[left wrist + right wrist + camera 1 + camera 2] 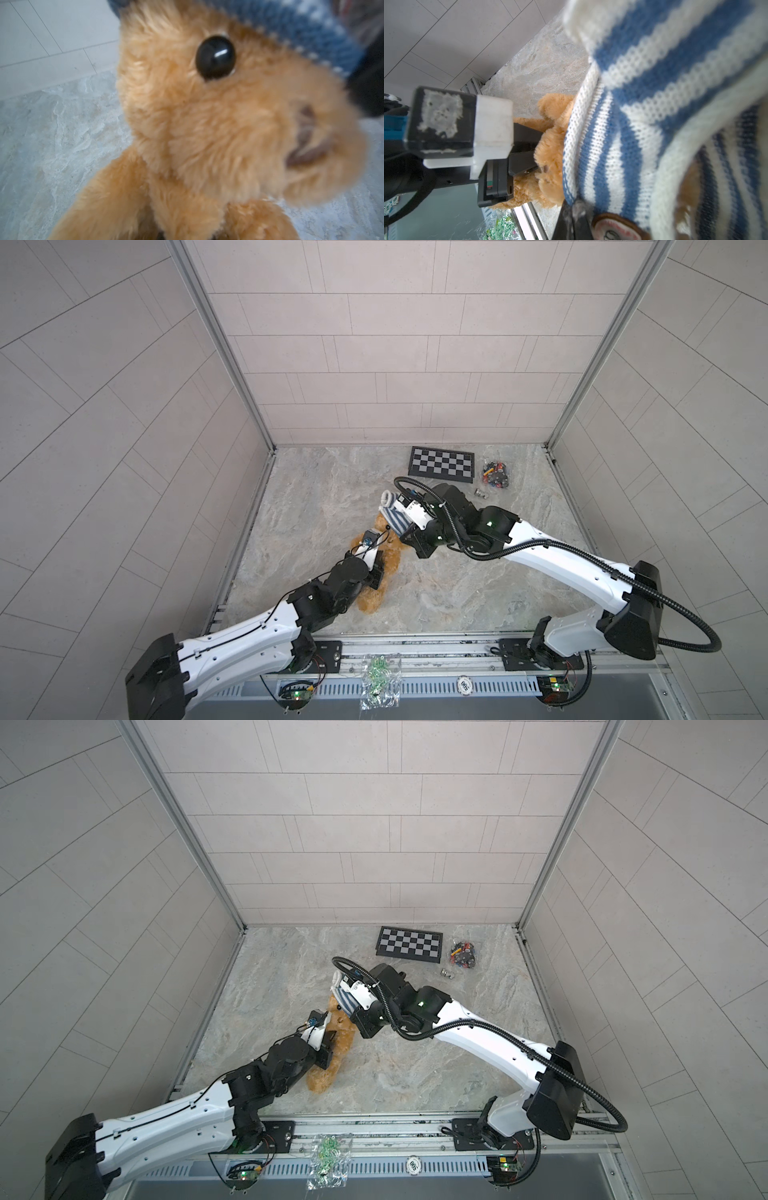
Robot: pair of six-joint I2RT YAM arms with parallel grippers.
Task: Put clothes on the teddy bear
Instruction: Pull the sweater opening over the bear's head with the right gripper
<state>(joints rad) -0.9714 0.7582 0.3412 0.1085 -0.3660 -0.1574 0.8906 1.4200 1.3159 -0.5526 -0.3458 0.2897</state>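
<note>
Left arm: stretched in from 7 o'clock, low over the bear; left gripper (536, 154) pinched tight on the teddy bear (371, 598) at its upper body.
Right arm: elbow folded, reaching in from 4 o'clock; right gripper (404, 534) clamped on the striped sweater (395, 516).
Bear place: on the marble table (457, 572), left of centre.
Bear axis: roughly 12–6, head toward 12 with the sweater's edge over it, feet toward 6.
</note>
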